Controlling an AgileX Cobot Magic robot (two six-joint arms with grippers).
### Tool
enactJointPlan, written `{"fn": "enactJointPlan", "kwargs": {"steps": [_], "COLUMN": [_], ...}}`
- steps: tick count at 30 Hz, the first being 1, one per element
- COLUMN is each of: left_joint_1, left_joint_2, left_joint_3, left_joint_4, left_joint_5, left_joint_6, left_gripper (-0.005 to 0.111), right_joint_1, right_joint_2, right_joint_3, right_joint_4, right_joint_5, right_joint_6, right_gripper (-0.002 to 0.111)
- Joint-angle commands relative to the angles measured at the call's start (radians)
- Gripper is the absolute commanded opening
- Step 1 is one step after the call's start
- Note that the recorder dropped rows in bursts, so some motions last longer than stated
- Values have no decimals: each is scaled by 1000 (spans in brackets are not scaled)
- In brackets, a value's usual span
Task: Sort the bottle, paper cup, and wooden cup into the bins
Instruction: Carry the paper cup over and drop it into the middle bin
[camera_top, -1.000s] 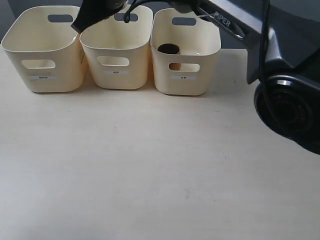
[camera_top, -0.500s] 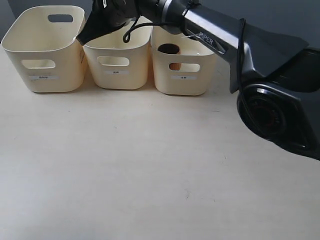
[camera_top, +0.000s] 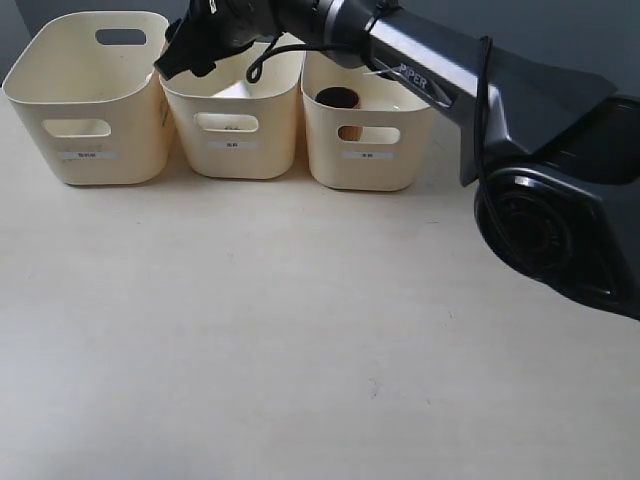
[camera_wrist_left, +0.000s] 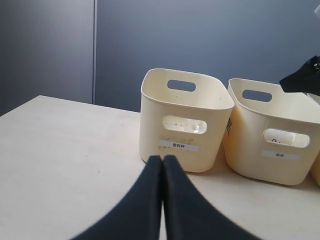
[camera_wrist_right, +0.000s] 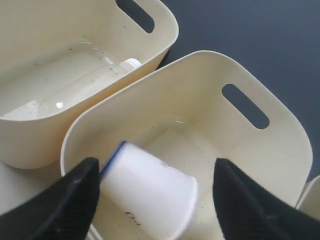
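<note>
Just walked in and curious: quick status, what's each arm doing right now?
Right end effector open over middle bin, paper cup dropping between fingers. Left end effector shut, idle. Bottle and wooden cup binned. Nothing blocking.

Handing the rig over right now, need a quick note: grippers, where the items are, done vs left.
Left gripper: shut, empty, low over the table in front of the bins.
Right gripper: open over the middle bin, the paper cup between its fingers, apparently just released.
Bottle: lying in the left bin. Done.
Wooden cup: in the right bin. Done.
Left: check that the paper cup settles in the middle bin, then retract the right arm.
</note>
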Motion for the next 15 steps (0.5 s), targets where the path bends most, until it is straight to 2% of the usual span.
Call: {"fn": "enactJointPlan", "kwargs": {"steps": [1,12,15], "left_joint_1": [-4,-4,-4], "left_joint_2": [-4,-4,-4], "left_joint_3": [0,0,0], "left_joint_4": [5,26,28], "left_joint_5": [0,0,0], "left_joint_6": [-1,-1,-1], "left_gripper": [0,0,0], "right_joint_1": [-5,-5,-5], "right_joint_2": [-3,-21,-34], "right_joint_3": [-5,-5,-5], "right_joint_4": [-12,-12,-12], "right_joint_5": [-9,82,110], "right_joint_6": [7,7,5], "right_gripper": [62,62,58]}}
